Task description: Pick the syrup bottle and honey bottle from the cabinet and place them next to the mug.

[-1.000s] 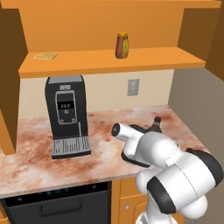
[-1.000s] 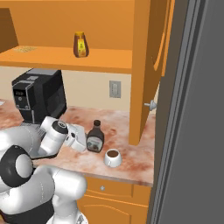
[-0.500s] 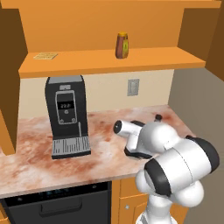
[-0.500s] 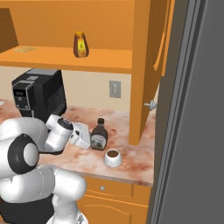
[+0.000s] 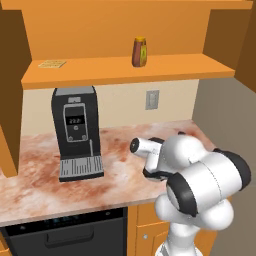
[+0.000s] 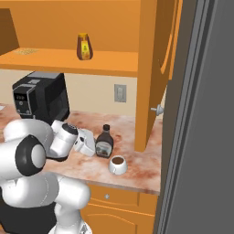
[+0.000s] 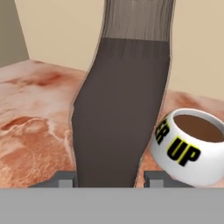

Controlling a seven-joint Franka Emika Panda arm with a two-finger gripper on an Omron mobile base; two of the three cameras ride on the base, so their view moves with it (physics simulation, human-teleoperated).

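1. Over the last second the arm's big white elbow swings up, while the hand (image 6: 91, 145) and the syrup bottle (image 6: 104, 142) drift a little toward the mug (image 6: 118, 165); nothing else on the bench (image 6: 137, 169) shifts.
2. The hand stays closed on the syrup bottle: in the hand view its dark body fills the gap between the two fingertips (image 7: 65, 178), which press on either side of it.
3. The bottle now stands upright on or just over the bench, just beside the mug; whether its base actually touches the surface I cannot tell.
4. The honey bottle (image 5: 139, 51) is untouched on the open shelf of the cabinet (image 5: 125, 70), well apart from the hand.
5. My reading: the first delivery is nearly done and only the release remains. The second bottle has yet to be fetched, so the task is roughly half way.
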